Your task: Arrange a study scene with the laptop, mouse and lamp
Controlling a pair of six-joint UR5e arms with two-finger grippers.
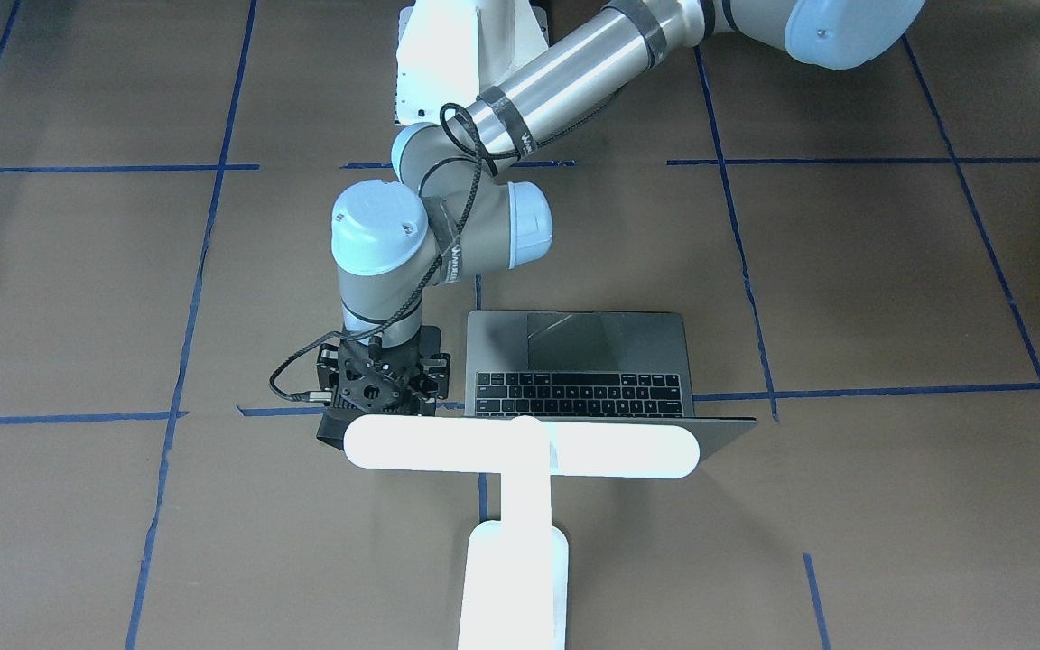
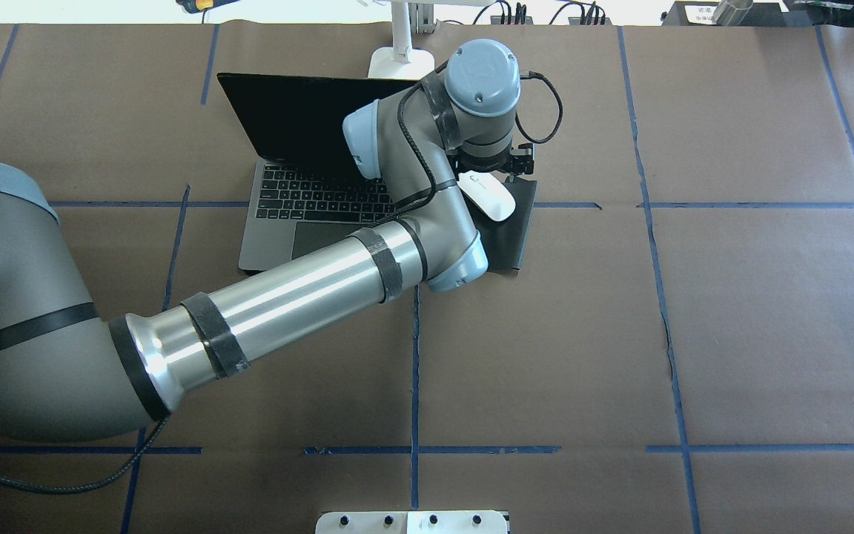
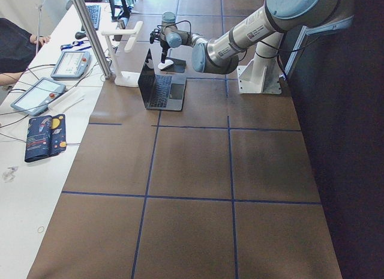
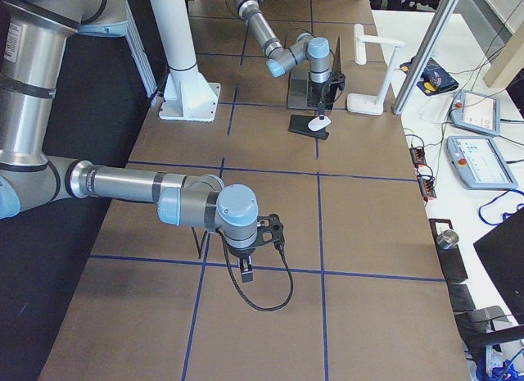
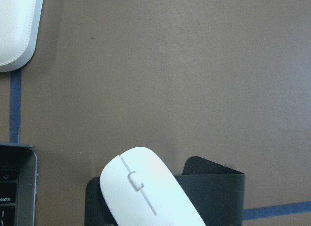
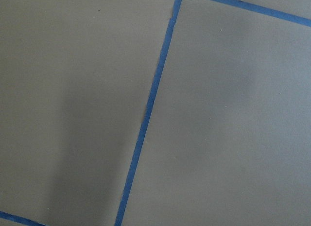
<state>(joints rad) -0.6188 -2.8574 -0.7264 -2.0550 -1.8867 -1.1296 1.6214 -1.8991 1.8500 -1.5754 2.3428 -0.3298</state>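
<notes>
Rundown, nearest first: our right gripper [image 4: 246,272] hangs toward the table's right edge, well apart. The left gripper [image 1: 382,384] sits straight above the mouse [image 2: 488,196], which lies diagonally on the flat black mat [image 2: 514,241], just right of the laptop [image 2: 301,222], so left's closer. Lamp [image 1: 520,449] crowds the far edge. Our left gripper is open; we can't tell the right gripper's opening.

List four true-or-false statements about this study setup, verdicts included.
1. The laptop is open. True.
2. The mouse lies on the laptop. False: it lies on the black mat beside the laptop.
3. The lamp stands beyond the laptop's screen, away from the robot. True.
4. The right end effector hangs over the mouse. False: it hangs over the brown table cover; the left end effector is above the mouse.
</notes>
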